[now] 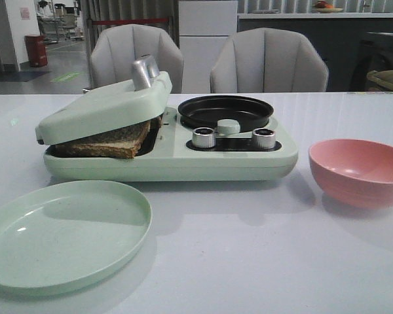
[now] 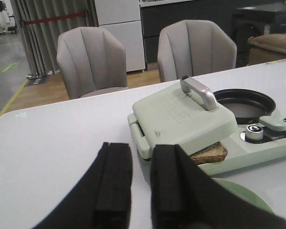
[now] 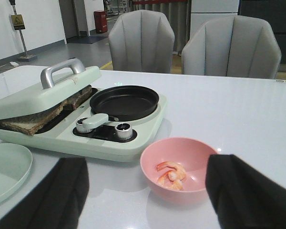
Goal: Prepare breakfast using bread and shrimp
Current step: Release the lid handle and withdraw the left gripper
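Note:
Bread [image 1: 111, 140] lies in the sandwich press of a pale green breakfast maker [image 1: 216, 163]. The press lid [image 1: 98, 108] rests tilted on the bread. The bread's crust also shows in the left wrist view [image 2: 209, 153] and the right wrist view [image 3: 33, 121]. Curled pink-orange shrimp [image 3: 171, 174] lie in a pink bowl [image 3: 181, 193], seen at the front right in the front view [image 1: 360, 171]. My left gripper [image 2: 141, 148] is empty, its fingers a narrow gap apart, left of the press. My right gripper [image 3: 148, 162] is wide open and empty, near the bowl. Neither gripper shows in the front view.
A black round pan [image 1: 224, 110] sits on the maker's right half, with two silver knobs [image 1: 204, 137] in front. A pale green plate [image 1: 59, 235] lies at the front left. Two grey chairs [image 1: 268, 62] stand behind the table.

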